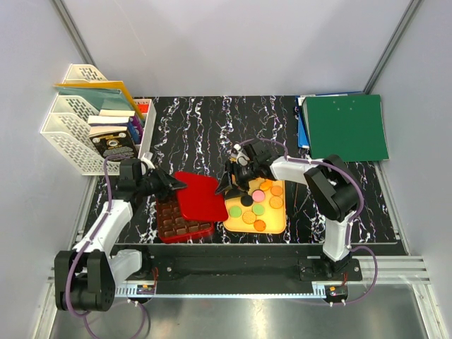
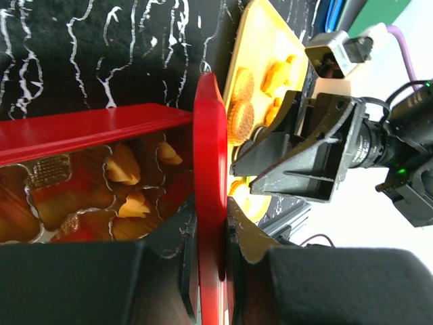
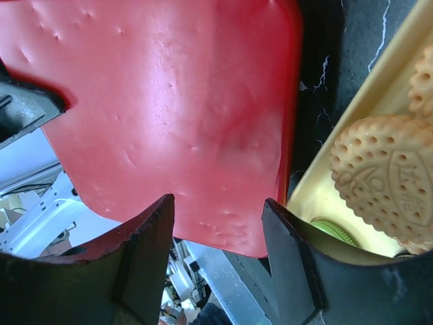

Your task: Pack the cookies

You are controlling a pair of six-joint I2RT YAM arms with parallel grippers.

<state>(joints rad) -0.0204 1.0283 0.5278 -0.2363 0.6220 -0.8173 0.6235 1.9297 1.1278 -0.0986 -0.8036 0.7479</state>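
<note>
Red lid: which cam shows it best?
Top external: the whole lid shows, over the box, left hand clamped on its edge. Left wrist sees the lid only edge-on, pinched in that hand. Right wrist gets a close-up of its flat face, outline cut off.

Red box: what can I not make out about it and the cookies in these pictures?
- Top view: the red lid covers part of the red grid box, so those compartments are hidden.
- Left wrist view: the left gripper, shut on the lid's edge, blocks the box's cells at the bottom of the frame.
- Right wrist view: the lid fills the frame beyond the open right gripper. The frame edge cuts off the cookies on the yellow tray.
</note>
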